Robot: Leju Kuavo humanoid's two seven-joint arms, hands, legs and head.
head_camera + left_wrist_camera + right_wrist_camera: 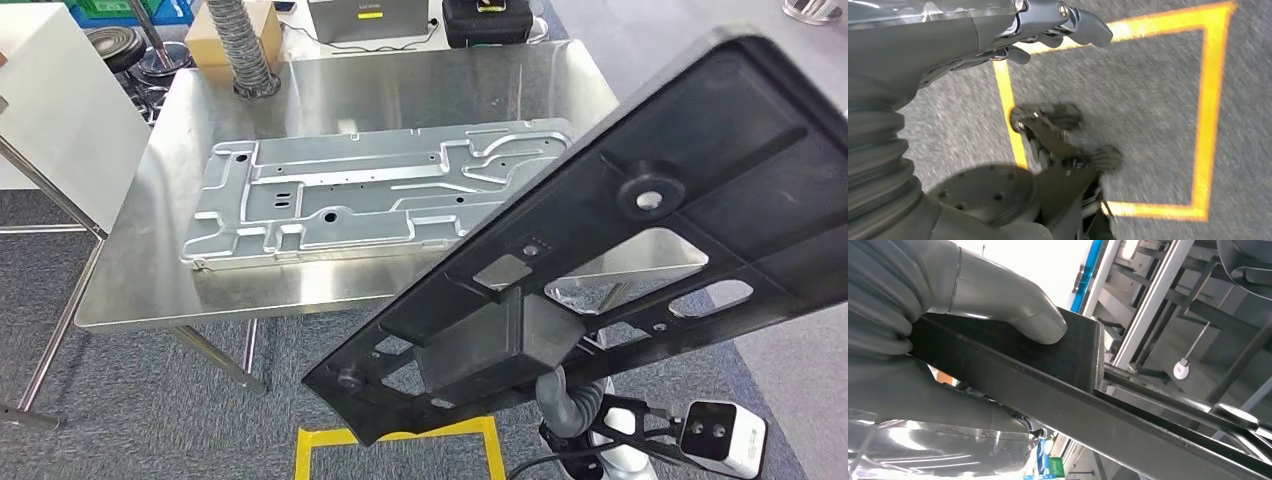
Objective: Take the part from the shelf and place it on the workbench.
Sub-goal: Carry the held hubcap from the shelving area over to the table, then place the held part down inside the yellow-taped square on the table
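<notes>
A: A steel desk (140, 270) stands on grey carpet, with a flexible hose (240, 45) at its far edge and cases behind. Already lying flat on it is a silver stamped plate (330, 205).

B: And the black part (640, 210)?

A: In the air, near the camera, over the desk's near right corner and tilted, its low end toward the yellow floor marking (400, 440). The right hand (948, 340) grips it by a boxy block on its underside (the thumb (1013, 310) presses one face, the rest of the hand is under the bar). I judge that block serves as a handle, since the flat frame offers little else to clamp.

B: Why the tilt?

A: Likely because one hand carries a long panel from near one end; it will need levelling before set-down.

B: The left hand (1058, 30)?

A: Hanging over the carpet with nothing in it, fingers open; it plays no part in this carry
</notes>
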